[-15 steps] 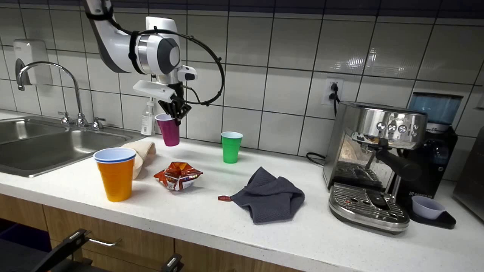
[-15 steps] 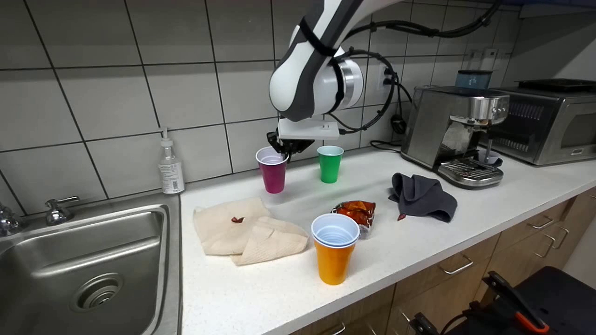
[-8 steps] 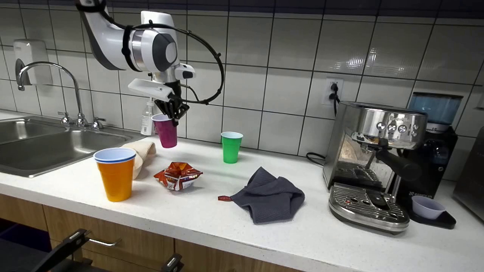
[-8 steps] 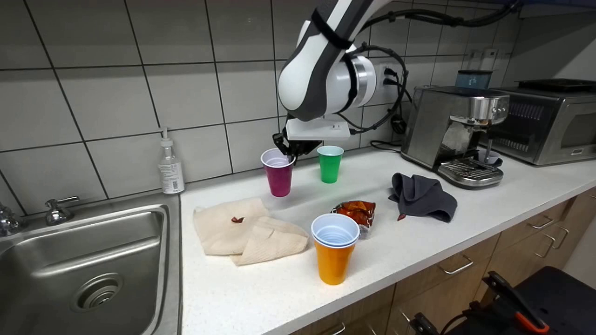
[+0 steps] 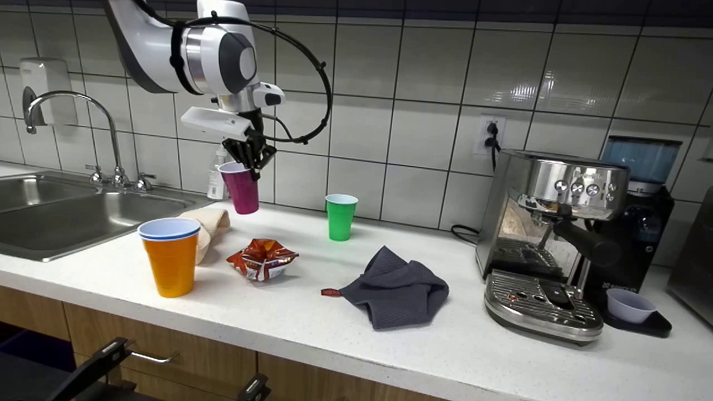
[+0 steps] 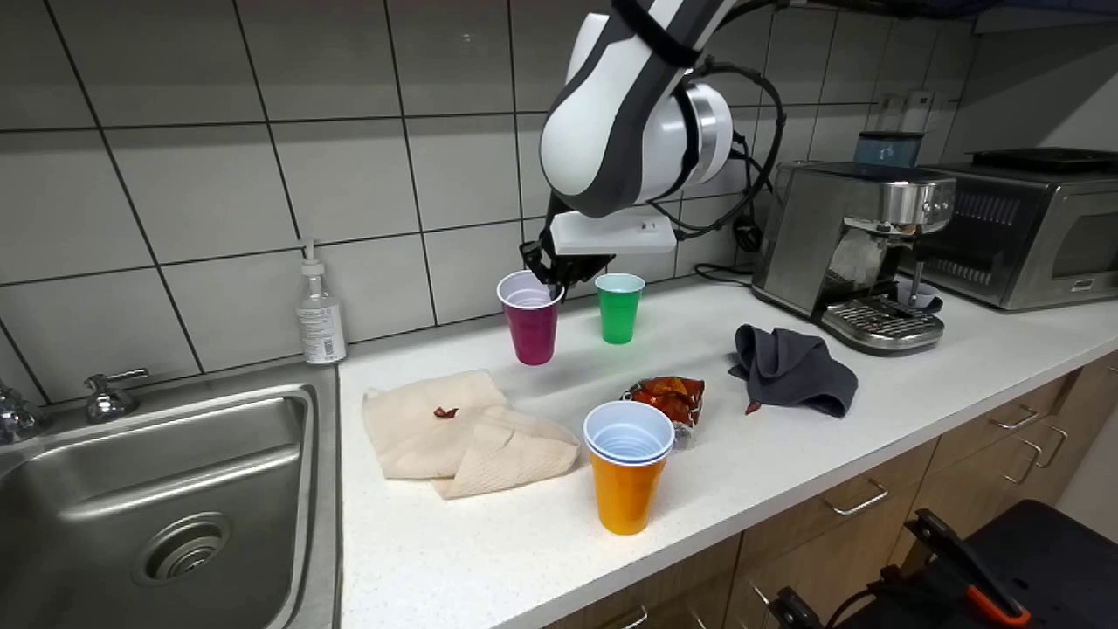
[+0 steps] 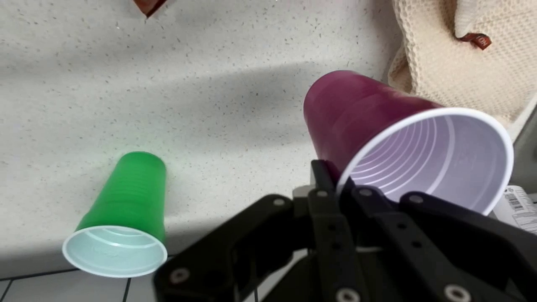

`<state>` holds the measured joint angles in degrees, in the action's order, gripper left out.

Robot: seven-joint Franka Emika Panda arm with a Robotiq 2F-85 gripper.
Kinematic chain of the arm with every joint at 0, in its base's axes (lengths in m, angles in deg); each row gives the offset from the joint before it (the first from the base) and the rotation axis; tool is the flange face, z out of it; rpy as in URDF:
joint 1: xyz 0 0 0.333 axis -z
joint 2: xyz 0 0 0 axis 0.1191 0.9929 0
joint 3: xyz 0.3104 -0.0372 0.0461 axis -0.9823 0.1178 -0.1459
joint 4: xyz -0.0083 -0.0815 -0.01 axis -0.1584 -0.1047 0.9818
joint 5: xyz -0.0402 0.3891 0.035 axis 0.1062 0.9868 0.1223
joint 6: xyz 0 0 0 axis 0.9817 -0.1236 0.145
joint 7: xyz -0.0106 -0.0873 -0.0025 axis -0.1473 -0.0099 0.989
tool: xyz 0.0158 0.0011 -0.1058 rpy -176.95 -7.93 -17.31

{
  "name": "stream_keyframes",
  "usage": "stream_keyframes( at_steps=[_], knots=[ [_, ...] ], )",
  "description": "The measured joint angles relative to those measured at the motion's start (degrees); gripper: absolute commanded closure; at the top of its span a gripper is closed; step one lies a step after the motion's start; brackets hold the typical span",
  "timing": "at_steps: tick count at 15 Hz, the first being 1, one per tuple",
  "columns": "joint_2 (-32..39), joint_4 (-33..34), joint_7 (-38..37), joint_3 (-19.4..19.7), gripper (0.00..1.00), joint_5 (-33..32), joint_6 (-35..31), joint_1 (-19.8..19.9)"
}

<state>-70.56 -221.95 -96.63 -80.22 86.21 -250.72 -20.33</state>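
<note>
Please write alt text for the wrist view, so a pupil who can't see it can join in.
The black gripper pinches a purple cup by its rim above the speckled counter, the cup's pale inside showing. A green cup stands at lower left; a cream cloth lies at upper right.

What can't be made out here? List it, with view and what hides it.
Inner bottom of the purple plastic cup: wrist view, hidden by its wall.
Most of the red foil bag: wrist view, cut off by the top edge.
Part of the beige woven cloth: in an exterior view, behind stacked orange plastic cups.
Label print on the clear plastic pump bottle: in an exterior view, too small.
</note>
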Motion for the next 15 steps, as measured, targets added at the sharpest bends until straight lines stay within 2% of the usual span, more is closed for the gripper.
stream_keyframes(
  at_steps=[9,15],
  knots=[
    [-4.16,-3.72,-0.8,0.11,0.99,-1.31,-0.18,0.15],
    [-8.14,-6.92,4.78,-3.54,0.99,6.02,0.09,2.77]
  ],
)
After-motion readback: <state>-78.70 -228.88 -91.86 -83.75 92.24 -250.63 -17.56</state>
